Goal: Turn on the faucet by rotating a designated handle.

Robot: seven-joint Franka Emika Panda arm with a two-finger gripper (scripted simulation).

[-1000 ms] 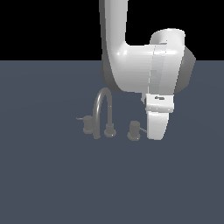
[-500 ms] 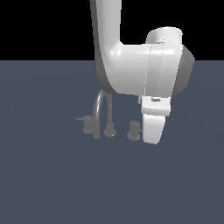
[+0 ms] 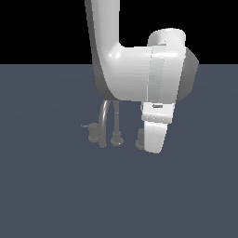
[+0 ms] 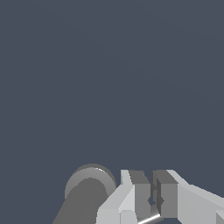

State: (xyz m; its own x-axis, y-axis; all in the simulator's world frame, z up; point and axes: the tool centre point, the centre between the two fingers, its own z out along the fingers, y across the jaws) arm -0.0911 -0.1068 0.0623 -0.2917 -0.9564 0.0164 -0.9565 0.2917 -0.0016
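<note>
Gripper [image 4: 152,199]: fingers nearly together, a pale lever rod [image 4: 148,218] apparently pinched between them; firm grasp unconfirmed.
Handle [image 4: 89,186]: stub cylinder just beside my fingers, so the lever stays within reach.
Faucet [image 3: 106,125]: behind my wrist in the exterior view; its right valve is largely hidden.

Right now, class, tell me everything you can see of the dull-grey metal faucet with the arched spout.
The dull-grey metal faucet stands upright on the flat slate-blue floor. The top of its spout's arch is hidden behind the white robot arm. A stubby valve at the exterior view's left carries a thin rod pointing left. The valve at the right is mostly hidden behind the arm's lower end. In the wrist view, the gripper has its jaws nearly together beside a grey cylinder, a pale rod between them.
</note>
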